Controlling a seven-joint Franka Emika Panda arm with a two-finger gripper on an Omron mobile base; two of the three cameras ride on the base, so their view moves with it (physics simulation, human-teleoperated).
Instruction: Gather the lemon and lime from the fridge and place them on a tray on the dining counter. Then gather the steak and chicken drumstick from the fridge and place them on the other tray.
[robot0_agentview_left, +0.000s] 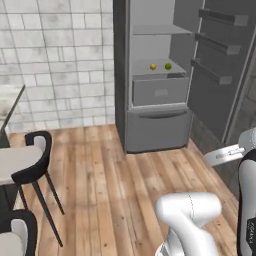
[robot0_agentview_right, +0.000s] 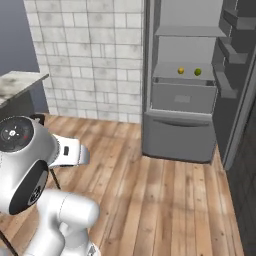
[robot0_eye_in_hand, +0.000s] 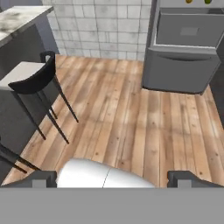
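The claw (robot0_eye_in_hand: 113, 178) is standing with its jaws spread wide and holding nothing, its two dark tips showing at the bottom corners of the hand view, hanging above the wooden floor (robot0_eye_in_hand: 131, 109). Well apart from it, at about 1 o'clock in the hand view, the fridge (robot0_agentview_left: 155, 125) is standing open against the tiled wall (robot0_agentview_left: 60, 60). The lemon (robot0_agentview_left: 153, 66) and the lime (robot0_agentview_left: 168, 66) are sitting side by side on a grey shelf just above the inner drawer (robot0_agentview_left: 160, 90), lemon at 9 o'clock of the lime, near each other but not touching. At 10 o'clock in the hand view, a black-backed stool (robot0_eye_in_hand: 33, 78) is standing just beside the marble table (robot0_eye_in_hand: 19, 19).
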